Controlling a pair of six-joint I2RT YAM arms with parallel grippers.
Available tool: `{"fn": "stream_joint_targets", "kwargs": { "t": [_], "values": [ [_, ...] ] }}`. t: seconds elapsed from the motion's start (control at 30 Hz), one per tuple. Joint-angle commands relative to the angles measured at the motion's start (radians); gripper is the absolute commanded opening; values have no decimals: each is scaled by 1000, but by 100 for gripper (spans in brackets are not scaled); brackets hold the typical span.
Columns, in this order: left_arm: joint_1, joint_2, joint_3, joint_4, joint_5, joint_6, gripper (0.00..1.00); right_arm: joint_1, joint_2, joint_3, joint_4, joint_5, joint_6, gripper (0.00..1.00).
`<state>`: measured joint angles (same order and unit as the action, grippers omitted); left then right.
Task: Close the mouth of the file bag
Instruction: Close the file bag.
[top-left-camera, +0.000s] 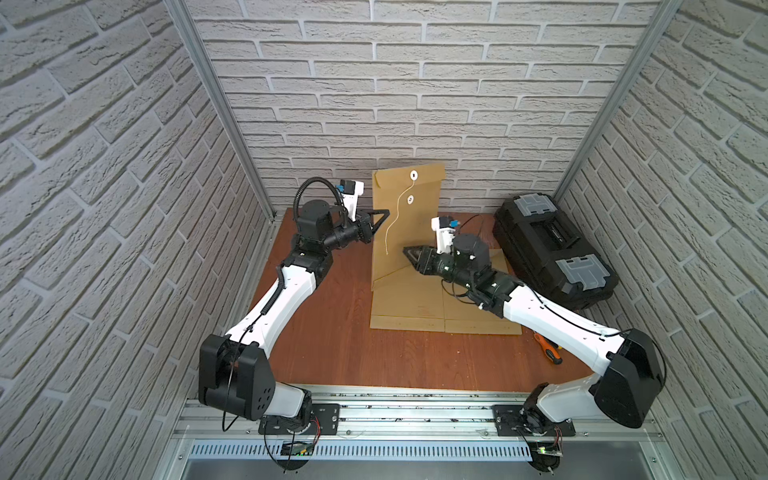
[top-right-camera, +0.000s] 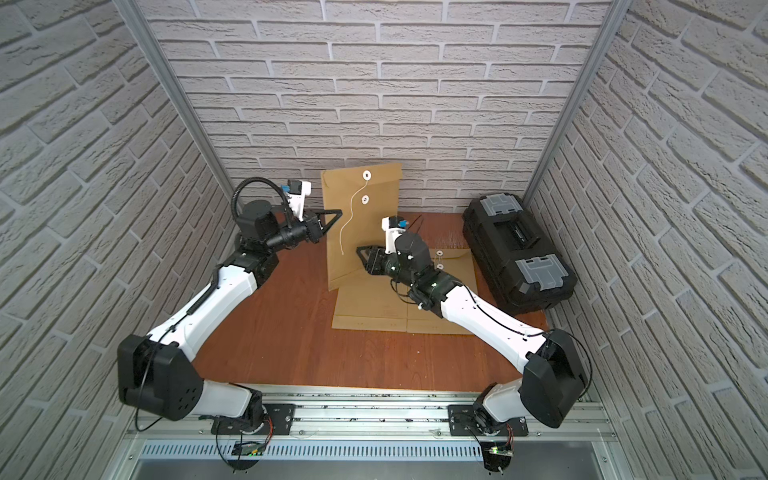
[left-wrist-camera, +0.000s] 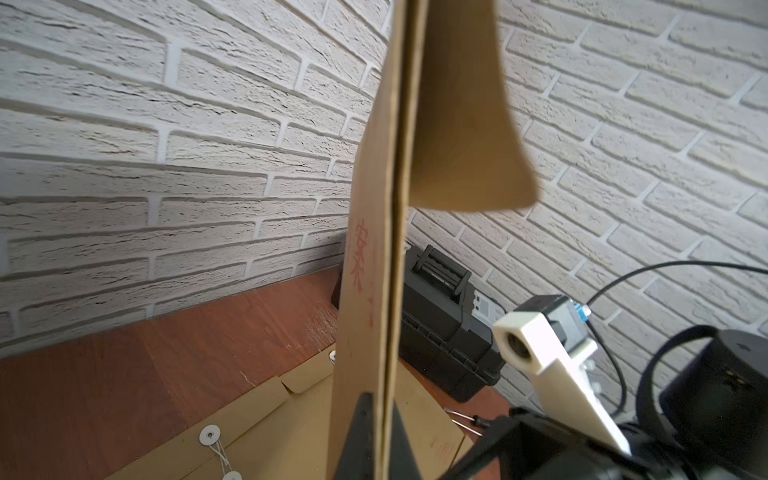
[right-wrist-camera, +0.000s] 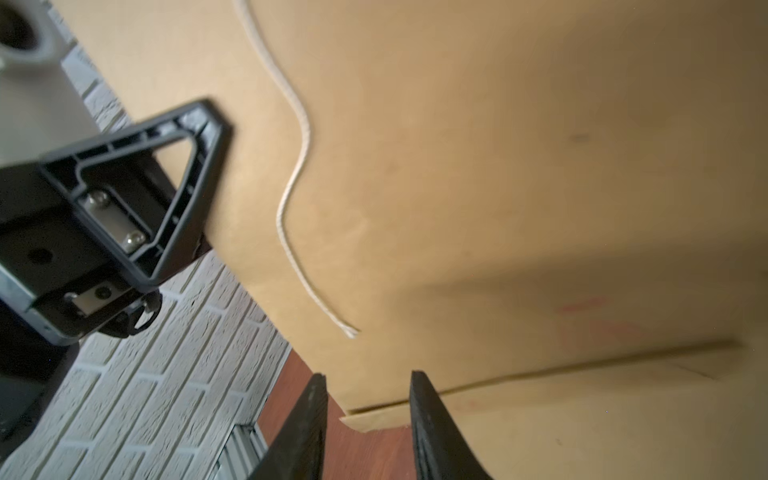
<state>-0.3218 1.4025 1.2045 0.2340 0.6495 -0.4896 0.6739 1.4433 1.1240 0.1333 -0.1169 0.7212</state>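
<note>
Brickwork (top-left-camera: 415, 83), file bag (top-left-camera: 415, 237) upright, flap (left-wrist-camera: 457, 124) seemingly ajar

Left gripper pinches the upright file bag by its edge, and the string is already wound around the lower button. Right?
Not quite. The left gripper does pinch the upright file bag by its edge, but the string hangs loose from the upper button, not wound around the lower button; both top views show it.

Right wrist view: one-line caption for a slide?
Open right claw hovers by the loose string on the upright file bag, left claw pinching its edge.
</note>
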Motion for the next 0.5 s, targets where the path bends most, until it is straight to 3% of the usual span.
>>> {"fn": "stream_joint_targets", "kwargs": {
  "t": [0.0,0.13,0.23,0.33,0.47],
  "values": [
    [-51,-40,46,-86,-127,182,0,36,24,-22,215,25,-29,40],
    [-90,-45,74,-123,-148,214,0,68,31,-23,303,71,-18,46],
    [-112,-48,84,-131,-154,216,0,83,51,52,153,192,-24,44],
    [-126,-57,97,-149,-164,229,0,85,82,112,-10,313,-38,36],
    [-129,-79,111,-181,-192,257,0,86,82,72,1,364,-95,18]
  ]
}}
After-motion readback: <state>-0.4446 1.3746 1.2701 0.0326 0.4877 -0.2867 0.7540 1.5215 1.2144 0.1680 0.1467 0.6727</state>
